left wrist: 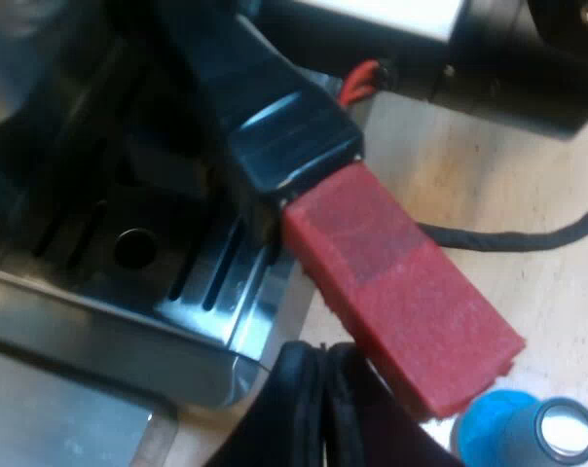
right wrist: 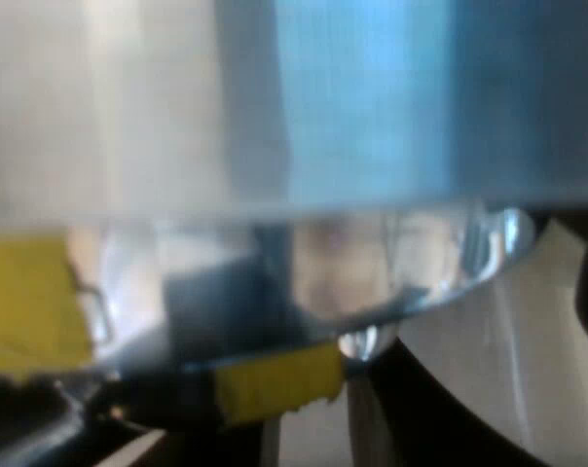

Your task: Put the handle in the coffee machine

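Red end of the handle [left wrist: 401, 302] sticks out past the machine's drip tray [left wrist: 128, 263], blue tamper [left wrist: 513, 428] nearby; left tool [left wrist: 318, 413], right tool [right wrist: 372, 418]: grip unreadable.

I see a shiny curved rim [right wrist: 440, 284] up close, a blue blur [right wrist: 372, 97] above it and yellow patches [right wrist: 275, 386] below.

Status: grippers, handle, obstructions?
Left gripper close to handle's red end. Handle over machine's drip tray, lock-in unclear. Blue tamper on table nearby, not blocking.
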Tool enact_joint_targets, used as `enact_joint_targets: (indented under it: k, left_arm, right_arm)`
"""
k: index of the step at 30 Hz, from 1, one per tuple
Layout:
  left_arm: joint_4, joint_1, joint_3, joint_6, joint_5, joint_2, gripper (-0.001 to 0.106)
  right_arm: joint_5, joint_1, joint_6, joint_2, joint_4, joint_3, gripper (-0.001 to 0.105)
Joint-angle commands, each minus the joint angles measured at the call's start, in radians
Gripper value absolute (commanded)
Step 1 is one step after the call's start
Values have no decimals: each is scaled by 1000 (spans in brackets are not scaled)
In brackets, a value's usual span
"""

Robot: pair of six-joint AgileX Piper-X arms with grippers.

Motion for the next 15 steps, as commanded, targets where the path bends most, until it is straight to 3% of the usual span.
enact_joint_targets:
  k: [1, 7, 15]
  left_arm:
    - [40, -56, -4, 2, 59, -2, 0]
    - [43, -126, -4, -3, 7, -2, 0]
    - [46, -136, -4, -3, 19, -2, 0]
  right_arm:
    - [-14, -3, 17, -53, -105, -30, 21]
    - [-12, 22, 0, -53, -88, -30, 20]
    - [2, 65, 12, -60, -6, -30, 20]
